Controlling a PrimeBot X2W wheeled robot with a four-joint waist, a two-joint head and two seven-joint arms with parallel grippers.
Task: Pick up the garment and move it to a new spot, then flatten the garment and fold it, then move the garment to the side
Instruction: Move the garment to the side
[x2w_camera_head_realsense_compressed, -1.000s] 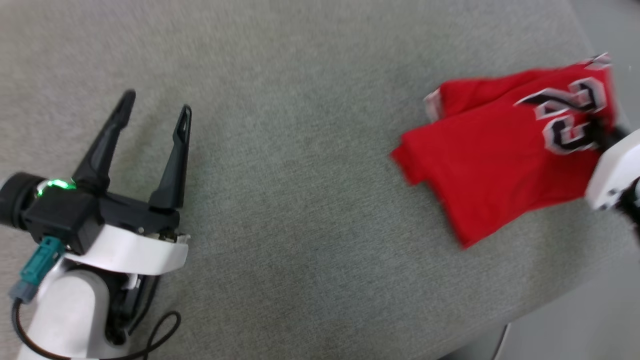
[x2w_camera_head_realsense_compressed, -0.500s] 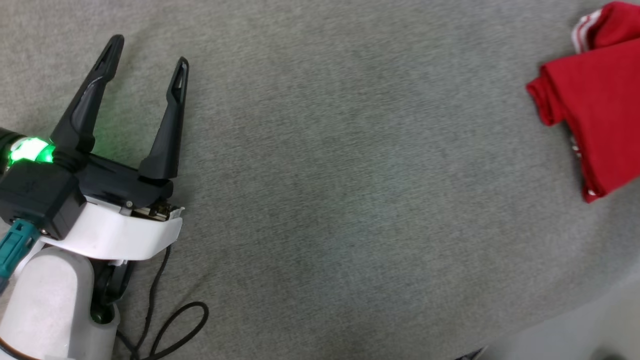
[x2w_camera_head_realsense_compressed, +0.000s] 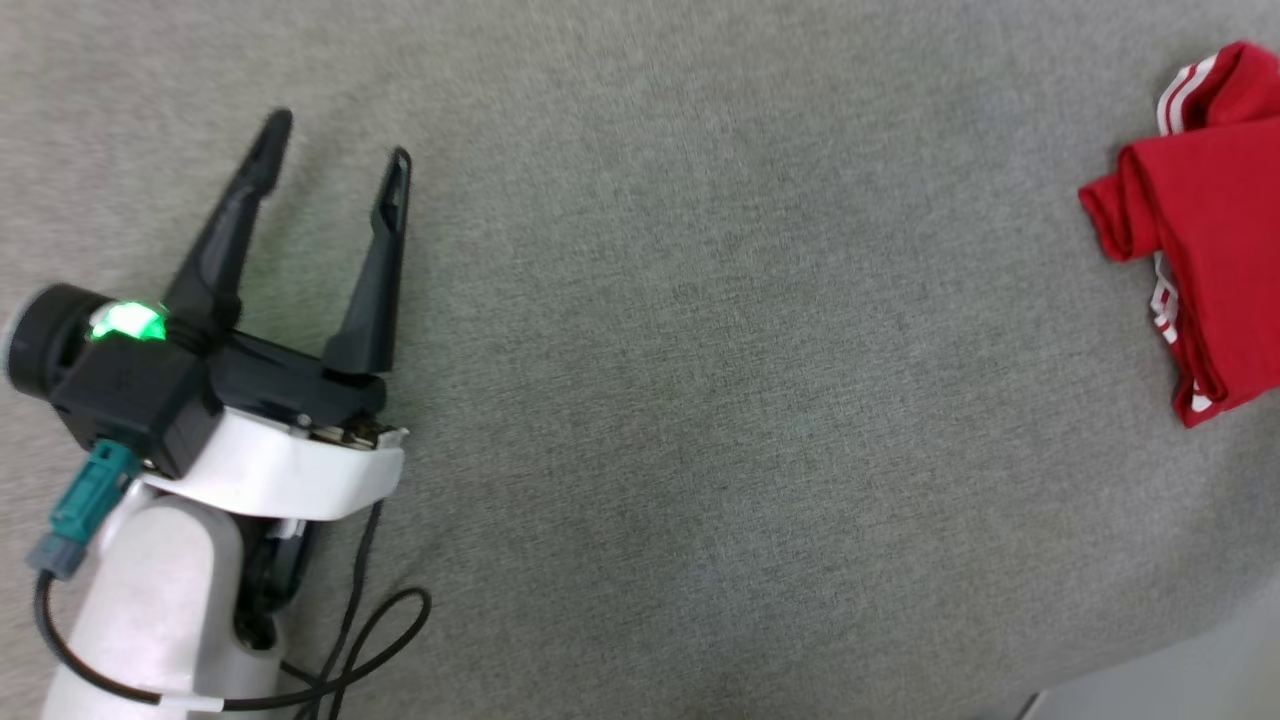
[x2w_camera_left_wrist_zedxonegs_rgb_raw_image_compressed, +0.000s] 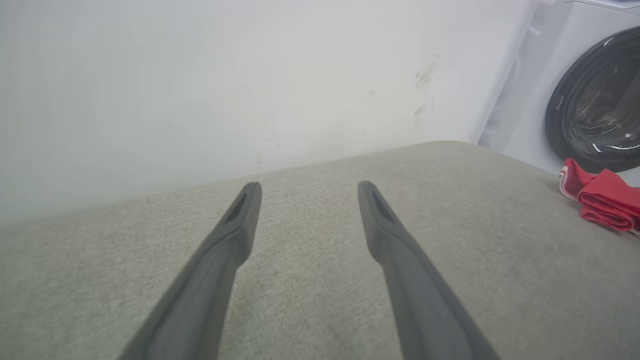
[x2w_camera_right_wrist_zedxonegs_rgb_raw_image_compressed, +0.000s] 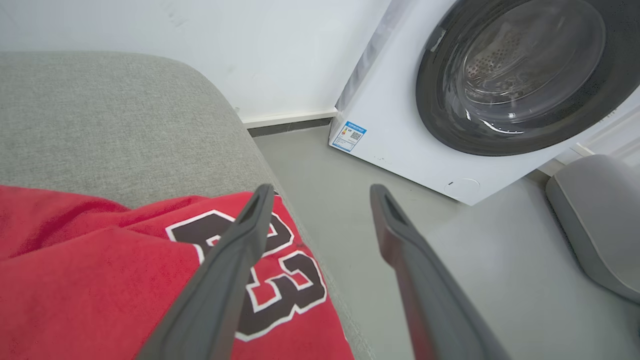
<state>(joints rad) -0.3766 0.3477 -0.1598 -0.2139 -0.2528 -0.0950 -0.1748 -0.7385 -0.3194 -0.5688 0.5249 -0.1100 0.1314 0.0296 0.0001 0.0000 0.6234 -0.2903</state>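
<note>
Your left gripper (x2w_camera_head_realsense_compressed: 339, 138) sits at the head view's lower left on its pale forearm (x2w_camera_head_realsense_compressed: 160, 600), two dark fingers (x2w_camera_head_realsense_compressed: 228, 235) spread wide and pointing up and slightly right, while your right gripper (x2w_camera_right_wrist_zedxonegs_rgb_raw_image_compressed: 322, 189) likewise stands with its fingers wide apart, both empty.

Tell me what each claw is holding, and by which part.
Nothing is held. The left claw stands open over the grey cushion; the right claw stands open too, the garment lying on the cushion, not in its grip.
</note>
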